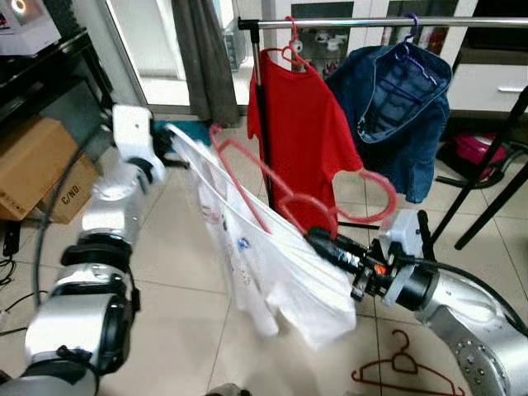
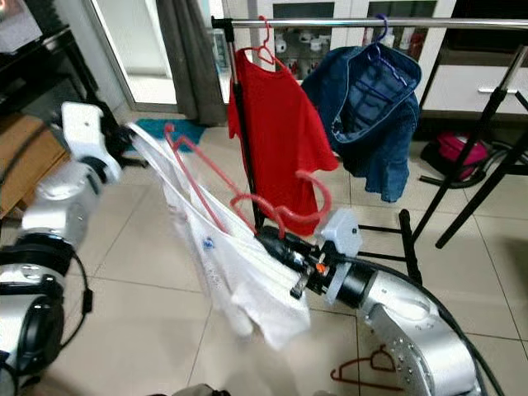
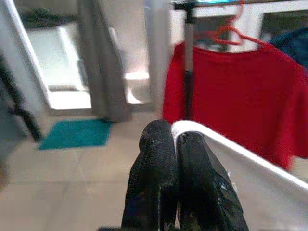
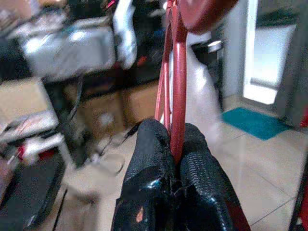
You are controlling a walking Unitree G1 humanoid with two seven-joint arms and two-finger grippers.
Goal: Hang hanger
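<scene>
Spare red hanger [image 1: 406, 373] lies on floor tiles [image 1: 173, 272] nearest. Right gripper [image 1: 320, 242] pinches pink hanger [image 1: 247, 177] carrying white shirt [image 1: 264, 264]; left gripper [image 3: 178, 139] clamps shirt's edge, probably the shoulder. Beyond, red t-shirt [image 1: 301, 140] and denim jacket [image 1: 400, 107] hang on rail [image 1: 379, 22].

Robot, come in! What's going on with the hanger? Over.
Left gripper shut on white shirt. Right gripper shut on pink hanger, below the rail. Red shirt hangs ahead.
</scene>
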